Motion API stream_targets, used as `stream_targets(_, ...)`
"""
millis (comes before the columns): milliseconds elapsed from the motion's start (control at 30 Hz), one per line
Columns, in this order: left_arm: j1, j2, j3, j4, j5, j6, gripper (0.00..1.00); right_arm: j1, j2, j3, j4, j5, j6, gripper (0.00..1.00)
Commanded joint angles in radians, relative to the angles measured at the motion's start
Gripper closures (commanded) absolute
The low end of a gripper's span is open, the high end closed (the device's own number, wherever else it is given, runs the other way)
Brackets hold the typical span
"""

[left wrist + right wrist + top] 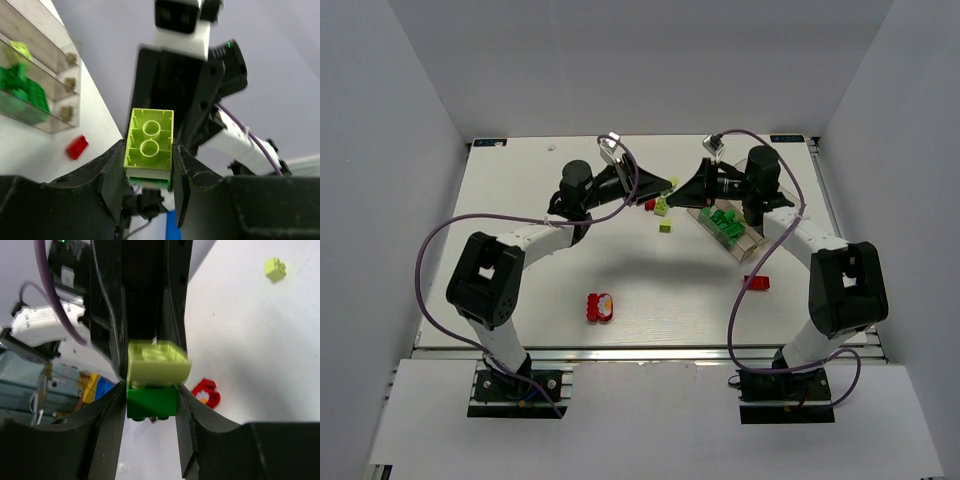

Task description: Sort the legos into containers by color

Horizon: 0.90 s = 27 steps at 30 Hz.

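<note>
Where the two arms meet, at 12 o'clock from the middle of the white table (620, 262), the left gripper (149, 155) is closed narrowly on a pale yellow-green brick (149, 135) of studded plastic. Its two black fingers press on the long sides. The hollow underside of this brick, with two round tubes, faces the left wrist camera. The right gripper (151, 397) is closed on a dark green brick (151, 402), with one finger touching each side. This brick is joined flat against the yellow-green one, so the pair hangs in the air between the two grippers.

The clear plastic organiser tray (748, 244) lies diagonally at 2 o'clock, partly under the right arm. Several dark green bricks (725, 222) are together in one compartment. In the left wrist view one yellow-green piece (20, 50) sits in the compartment beside them.

Loose on the table, just at 6 o'clock from the grippers, are two small yellow-green bricks (661, 208) (665, 227) and a small red brick (650, 205). A larger red brick (757, 282) lies at 4 o'clock, near the tray's near end. A red piece (601, 307) with a pale patch lies at 7 o'clock, well apart from the others
</note>
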Motion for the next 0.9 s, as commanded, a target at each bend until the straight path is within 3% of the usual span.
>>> stream_targets(0,0.055,0.016,0.081,0.0,-0.039,0.011,0.88,-0.026,-0.084,-0.033,-0.033,-0.064,-0.075,1.0)
stream_targets(267,0.077,0.066,0.141,-0.02,-0.008,0.02,0.88,-0.076,-0.147,-0.096,-0.192,-0.061,-0.233,1.0)
stream_targets(333,0.077,0.071,0.144,-0.034,-0.01,0.023,0.88,-0.109,-0.165,-0.081,-0.341,-0.015,-0.357,1.0)
stream_targets(433,0.075,0.066,0.151,-0.123,-0.02,0.078,0.88,-0.142,-0.179,0.026,-0.706,0.256,-0.73,1.0)
stream_targets(500,0.072,0.056,0.149,-0.171,-0.031,0.128,0.88,-0.149,-0.184,0.072,-0.784,0.464,-0.88,1.0)
stream_targets(533,0.066,0.052,0.147,-0.222,-0.04,0.166,0.88,-0.15,-0.181,0.083,-0.826,0.588,-0.91,1.0)
stream_targets(700,0.034,0.04,0.144,-0.361,-0.071,0.263,0.88,-0.149,-0.11,0.128,-0.86,0.807,-0.999,1.0)
stream_targets(867,-0.003,0.026,0.128,-0.415,-0.103,0.306,0.88,-0.142,-0.036,0.165,-0.849,0.83,-1.02,1.0)
